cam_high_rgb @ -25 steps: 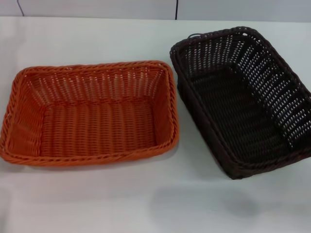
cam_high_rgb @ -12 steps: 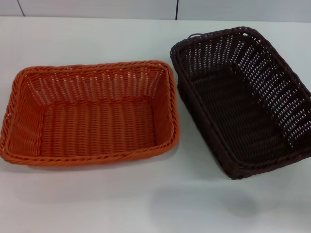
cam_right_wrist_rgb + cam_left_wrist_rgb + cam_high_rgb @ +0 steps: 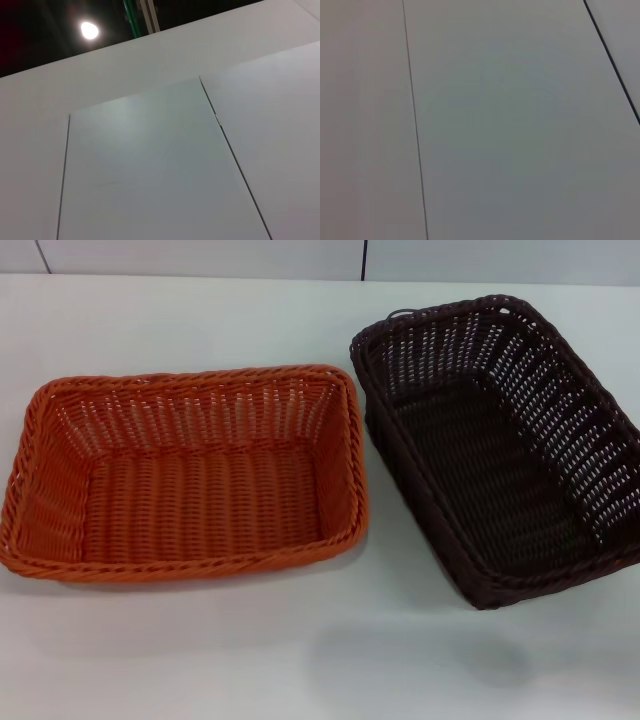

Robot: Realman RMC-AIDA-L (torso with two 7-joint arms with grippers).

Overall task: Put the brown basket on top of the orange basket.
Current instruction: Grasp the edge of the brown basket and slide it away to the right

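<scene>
Looking down at the white surface (image 3: 250,650), I see two baskets side by side; nothing is stacked yet, so the job seems to be right at the start. The orange basket (image 3: 185,475) sits on the robot's left, flat and open, with nothing inside it; the brown basket (image 3: 500,450) sits on the robot's right, turned at a slant, one long side lying just beside the orange one's end, though I cannot tell if they touch. It is empty too. Both stand on the surface; the brown one has yet to be lifted, carried over and set down on top of the orange one.

No arm shows from above; the wrist views show only plain pale panels with thin dark seams, and one bright lamp (image 3: 89,30); so I cannot tell if the fingers of either arm are apart or pressed together.

I can find no words, labels or brand marks anywhere.
</scene>
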